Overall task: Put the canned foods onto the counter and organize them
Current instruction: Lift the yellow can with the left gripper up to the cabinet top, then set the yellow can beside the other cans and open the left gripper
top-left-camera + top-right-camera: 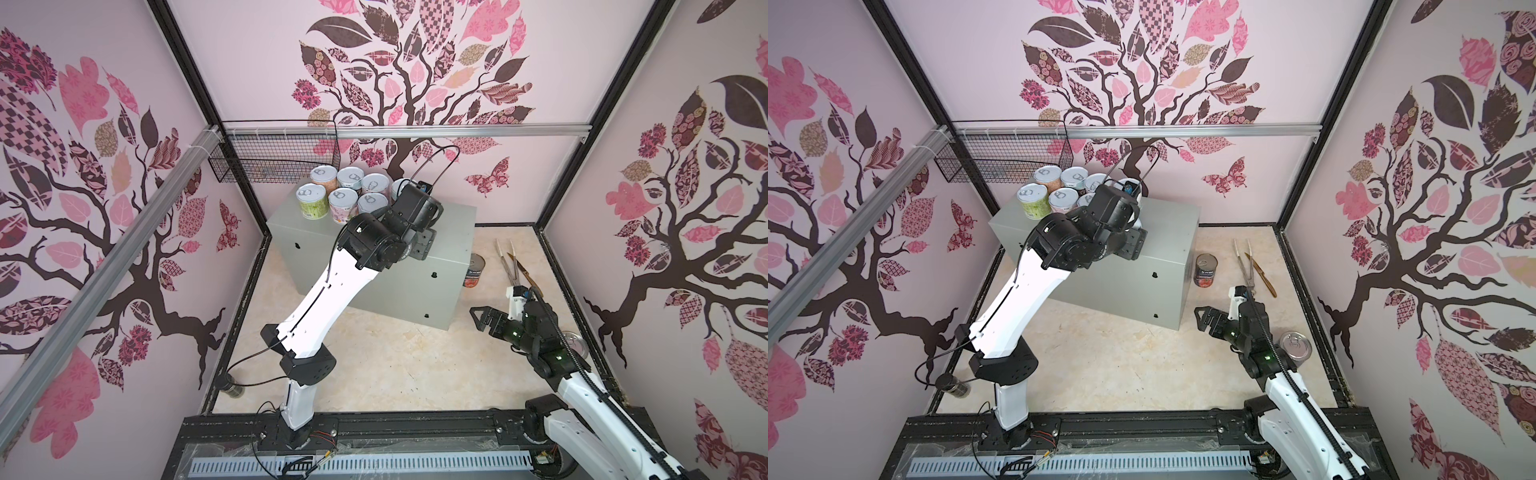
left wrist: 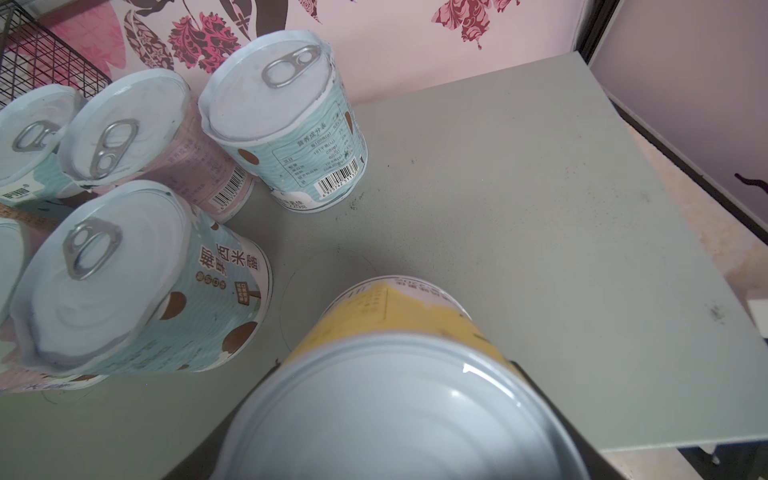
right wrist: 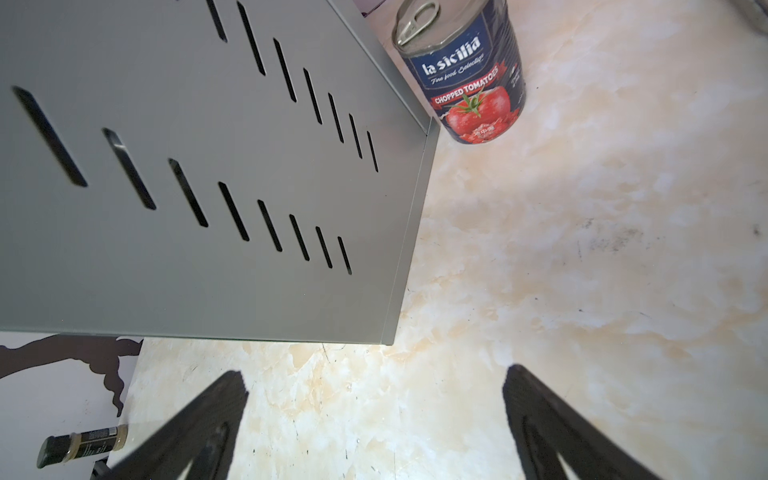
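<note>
At counter (image 1: 449, 232), left tool (image 2: 395, 365) grasps yellow can (image 2: 399, 316) beside can cluster (image 1: 349, 191); right tool (image 3: 376, 372) released, empty

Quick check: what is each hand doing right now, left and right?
Left hand: closed on the yellow can.
Right hand: open, holding nothing.

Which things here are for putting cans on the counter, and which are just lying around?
For the job: the grey counter, the short cans on it, the yellow can being held, the chopped tomatoes can, the silver-topped can on the floor.
Just lying about: the tongs, the knife, the spice bottle, the wire basket.
</note>
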`<action>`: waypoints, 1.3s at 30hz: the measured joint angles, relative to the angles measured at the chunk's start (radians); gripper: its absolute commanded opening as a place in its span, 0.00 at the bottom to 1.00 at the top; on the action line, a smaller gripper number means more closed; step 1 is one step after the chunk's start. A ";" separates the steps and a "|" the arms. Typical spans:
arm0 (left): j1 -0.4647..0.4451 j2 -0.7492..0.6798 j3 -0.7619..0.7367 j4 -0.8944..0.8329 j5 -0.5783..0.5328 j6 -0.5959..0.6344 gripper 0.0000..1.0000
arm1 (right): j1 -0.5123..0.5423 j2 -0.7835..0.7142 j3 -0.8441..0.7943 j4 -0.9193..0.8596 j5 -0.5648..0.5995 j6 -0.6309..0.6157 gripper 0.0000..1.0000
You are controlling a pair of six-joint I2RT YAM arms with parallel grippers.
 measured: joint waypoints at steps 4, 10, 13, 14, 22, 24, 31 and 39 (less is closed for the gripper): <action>0.019 0.021 0.018 0.012 0.018 -0.002 0.61 | 0.000 0.021 0.000 0.023 -0.007 -0.002 1.00; 0.039 0.043 0.032 0.048 0.040 -0.007 0.67 | 0.000 0.021 0.000 0.044 -0.028 -0.002 1.00; 0.053 0.047 0.034 0.055 0.047 -0.010 0.69 | 0.000 0.000 -0.001 0.047 -0.039 -0.002 1.00; 0.059 0.050 0.037 0.057 0.050 -0.010 0.70 | 0.000 -0.011 -0.001 0.048 -0.041 -0.002 1.00; 0.087 0.068 0.045 0.082 0.074 -0.016 0.83 | 0.000 -0.060 0.000 0.042 -0.016 0.001 1.00; 0.092 0.073 0.047 0.094 0.079 -0.017 0.88 | 0.000 -0.061 0.000 0.040 -0.010 0.003 1.00; 0.099 0.075 0.065 0.118 0.091 -0.018 0.98 | 0.000 -0.074 0.023 0.023 0.005 0.008 1.00; 0.077 0.030 0.073 0.129 0.089 -0.010 0.98 | 0.000 -0.094 0.117 -0.025 0.048 -0.018 1.00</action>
